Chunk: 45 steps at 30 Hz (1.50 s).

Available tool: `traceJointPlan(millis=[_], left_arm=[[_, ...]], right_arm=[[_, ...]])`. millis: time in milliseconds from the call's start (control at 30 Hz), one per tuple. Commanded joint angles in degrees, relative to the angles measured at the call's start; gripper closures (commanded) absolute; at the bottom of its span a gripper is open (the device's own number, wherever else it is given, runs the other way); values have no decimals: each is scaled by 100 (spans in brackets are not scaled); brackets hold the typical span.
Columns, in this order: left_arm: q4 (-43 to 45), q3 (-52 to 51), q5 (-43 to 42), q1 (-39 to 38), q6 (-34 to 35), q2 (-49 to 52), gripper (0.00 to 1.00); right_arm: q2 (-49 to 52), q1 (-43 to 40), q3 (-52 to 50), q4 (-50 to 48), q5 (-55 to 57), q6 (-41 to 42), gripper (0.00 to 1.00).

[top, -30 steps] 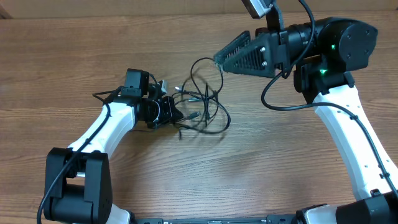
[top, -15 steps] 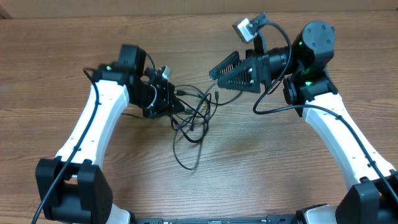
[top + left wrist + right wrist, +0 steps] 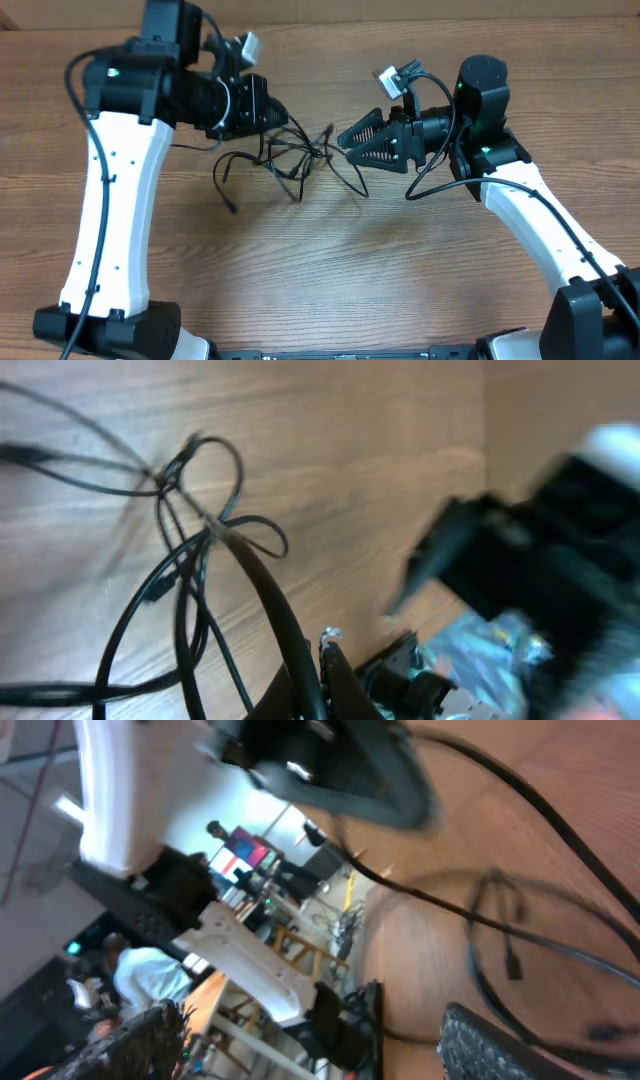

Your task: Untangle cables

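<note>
**Lifting the cable bundle: tangle not yet separated**

Bench [image 3: 400, 280]: bare wood grain; nothing on it but the arms.

Left arm [image 3: 110, 200]: raised high, reaching across toward the middle of the bench. Right arm [image 3: 540, 220]: reaching in from the opposite side, pointed at the same spot.

Left claw [image 3: 272, 108]: closed on the cables [image 3: 290, 155]. The left wrist view shows one cord running straight into the pinched jaws, with the rest of the bundle hanging from it. Whether it grips one strand or several cannot be told.

Right claw [image 3: 348, 140]: spread apart, holding nothing. Its fingers [image 3: 500, 1040] stand wide in the right wrist view, with cords visible beyond them and none between. The tips sit just beside the right edge of the bundle. Contact cannot be confirmed.

Cables: thin black cords between the two claws, lifted clear, with loops hanging above the bench. Several strands cross at a tight knot [image 3: 165, 478], and a small loop sits just beside it. One plug end [image 3: 232, 207] hangs free on the left, apart from the main cluster.

Progress, as a judgement: early to middle stage. One side of the bundle is secured and the mass is loosely stretched, but no cord has been drawn out alone. Remaining work is to get the second claw onto a strand, pull the crossings apart and lay each cord out separately.
</note>
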<state>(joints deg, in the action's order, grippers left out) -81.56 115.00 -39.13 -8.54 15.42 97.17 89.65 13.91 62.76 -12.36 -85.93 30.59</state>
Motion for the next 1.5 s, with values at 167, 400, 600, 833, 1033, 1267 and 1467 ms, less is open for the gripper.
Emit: traceJointPlan(millis=[167, 400, 600, 833, 1033, 1267, 1467], left_arm=[[-92, 673, -33, -13, 612, -133, 96], [-90, 673, -262, -13, 780, -133, 96], [-83, 673, -271, -13, 780, -133, 96], [-87, 673, -444, -13, 778, -133, 96], [-68, 673, -570, -13, 861, -133, 96], [-103, 673, -1001, -13, 1373, -133, 96], [-114, 673, -1023, -13, 2304, -133, 96]], right_arm=[[7, 369, -57, 629, 1038, -887, 21], [7, 955, -57, 1593, 2680, -1659, 21], [7, 1239, -57, 1655, 3040, -1759, 7], [7, 1239, -57, 1670, 3390, -1755, 18], [7, 1239, -57, 1792, 3495, -1735, 30], [11, 1239, -57, 1987, 3893, -2337, 12], [11, 1239, -57, 2002, 4059, -3635, 19]])
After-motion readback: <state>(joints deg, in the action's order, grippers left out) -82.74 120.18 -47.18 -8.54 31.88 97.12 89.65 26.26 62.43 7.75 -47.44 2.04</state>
